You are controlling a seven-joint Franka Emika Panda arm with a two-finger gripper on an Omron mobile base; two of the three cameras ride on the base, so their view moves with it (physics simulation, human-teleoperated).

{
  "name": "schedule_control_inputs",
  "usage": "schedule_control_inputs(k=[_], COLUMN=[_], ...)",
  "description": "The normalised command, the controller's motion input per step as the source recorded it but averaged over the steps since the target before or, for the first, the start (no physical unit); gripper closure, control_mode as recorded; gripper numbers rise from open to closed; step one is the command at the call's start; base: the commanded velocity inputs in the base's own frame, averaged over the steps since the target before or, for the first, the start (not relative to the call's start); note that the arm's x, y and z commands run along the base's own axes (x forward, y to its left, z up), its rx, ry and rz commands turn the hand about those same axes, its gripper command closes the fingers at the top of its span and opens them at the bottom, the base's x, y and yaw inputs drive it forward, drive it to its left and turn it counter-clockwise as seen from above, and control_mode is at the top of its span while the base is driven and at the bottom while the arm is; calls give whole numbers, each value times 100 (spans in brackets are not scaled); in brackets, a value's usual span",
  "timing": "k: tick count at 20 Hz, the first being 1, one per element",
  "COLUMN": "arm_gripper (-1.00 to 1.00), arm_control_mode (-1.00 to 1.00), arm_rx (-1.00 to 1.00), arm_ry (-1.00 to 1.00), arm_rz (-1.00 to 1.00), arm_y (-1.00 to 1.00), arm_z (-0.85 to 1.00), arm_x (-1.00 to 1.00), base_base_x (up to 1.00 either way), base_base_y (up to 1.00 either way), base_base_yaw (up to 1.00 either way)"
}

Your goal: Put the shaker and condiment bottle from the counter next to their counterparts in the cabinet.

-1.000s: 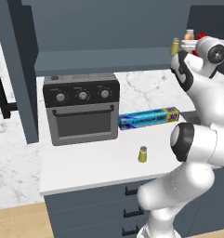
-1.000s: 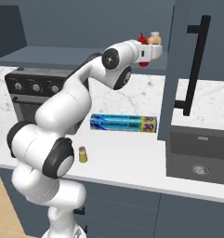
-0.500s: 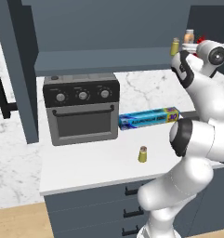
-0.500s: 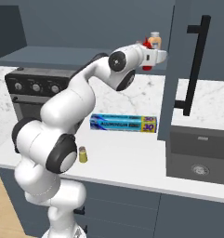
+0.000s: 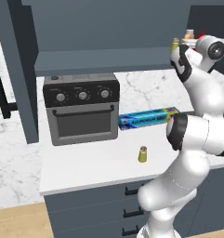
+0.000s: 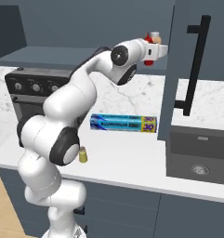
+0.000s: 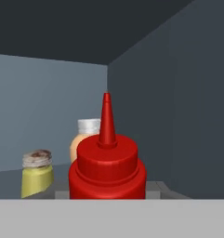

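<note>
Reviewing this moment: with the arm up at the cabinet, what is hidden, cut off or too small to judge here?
- Slim red squeeze bottle: its lower body is cut off at the bottom of the hand view, so the end effector's grip on it and any shelf contact are unseen.
- Tan-orange bottle with pale cap: mostly hidden behind the red bottle.
- Small yellow shaker on the white marbled counter: too small to read detail.

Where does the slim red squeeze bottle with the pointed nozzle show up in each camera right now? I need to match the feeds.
Left base view: slim red squeeze bottle, a sliver at the upper right edge, behind the robot's wrist.
Right base view: upper centre right, red showing around the hand.
Hand view: bottom centre, upright, nozzle up.
Shared landmark: tan-orange bottle with a pale cap, right beside or behind the red one.
</note>
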Motion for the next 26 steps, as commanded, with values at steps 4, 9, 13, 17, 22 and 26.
schedule_control_inputs(k=[4, 9, 13, 17, 22, 26], arm_gripper=[100, 100, 100, 100, 100, -100], arm_control_mode=[-100, -100, -100, -100, -100, -100], arm_rx=[0, 0, 0, 0, 0, 0], arm_ry=[0, 0, 0, 0, 0, 0], arm_rz=[0, 0, 0, 0, 0, 0], arm_y=[-6, -8, -5, -5, -6, 0], arm_z=[-6, -30, -40, -11, -7, -15], arm_x=[30, 20, 23, 16, 12, 4], base_base_x=[0, 0, 0, 0, 0, 0], base_base_y=[0, 0, 0, 0, 0, 0], base_base_yaw=[0, 0, 0, 0, 0, 0])
